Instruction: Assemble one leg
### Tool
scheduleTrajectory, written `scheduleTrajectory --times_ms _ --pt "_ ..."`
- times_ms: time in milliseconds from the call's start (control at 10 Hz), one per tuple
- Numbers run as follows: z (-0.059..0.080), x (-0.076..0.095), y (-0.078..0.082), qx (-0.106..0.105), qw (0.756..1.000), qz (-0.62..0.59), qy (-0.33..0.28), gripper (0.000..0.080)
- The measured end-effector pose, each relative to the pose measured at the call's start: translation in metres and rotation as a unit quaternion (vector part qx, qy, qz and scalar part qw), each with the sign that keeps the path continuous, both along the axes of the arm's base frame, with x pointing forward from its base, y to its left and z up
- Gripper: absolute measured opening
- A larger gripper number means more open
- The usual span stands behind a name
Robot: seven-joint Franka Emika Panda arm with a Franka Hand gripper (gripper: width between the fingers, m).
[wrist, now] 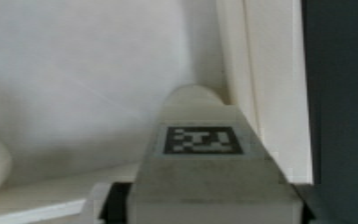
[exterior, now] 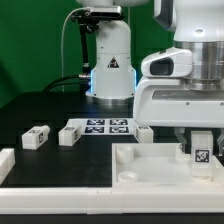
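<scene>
We're on the insert step: fingers (wrist: pixel 115 206) clamp the leg (exterior: pixel 200 152) over the panel (exterior: pixel 150 172), near its rim. Nxt we prob. screw it in.

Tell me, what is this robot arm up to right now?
The arm's hand is shut on one leg, holding it tag-side out at a corner of the white panel, on the exterior view's right. Whether the leg is seated there cannot be told. At least three more legs lie loose on the table, beside the marker board.
</scene>
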State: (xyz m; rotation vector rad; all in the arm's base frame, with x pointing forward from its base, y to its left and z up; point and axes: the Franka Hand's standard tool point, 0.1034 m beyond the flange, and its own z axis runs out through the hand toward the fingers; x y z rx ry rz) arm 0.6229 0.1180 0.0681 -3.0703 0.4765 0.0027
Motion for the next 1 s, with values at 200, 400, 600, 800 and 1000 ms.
scheduleTrajectory --times_ms 200,400,600,800,1000 --pt "-0.0004 0.0002 0.0014 -0.006 0.987 -0.158 0.011 0.0292" --pt "-0.0015 0.0024 0.0019 -0.019 0.952 -0.306 0.024 0.0292" --pt "-0.0012 0.0053 0.0022 -0.02 0.891 -0.453 0.027 0.0292" --pt "-0.0011 0.0055 0.0025 -0.019 0.853 -0.522 0.028 0.03" --pt "-0.0012 0.0053 0.003 -0.018 0.865 -0.5 0.028 0.0477"
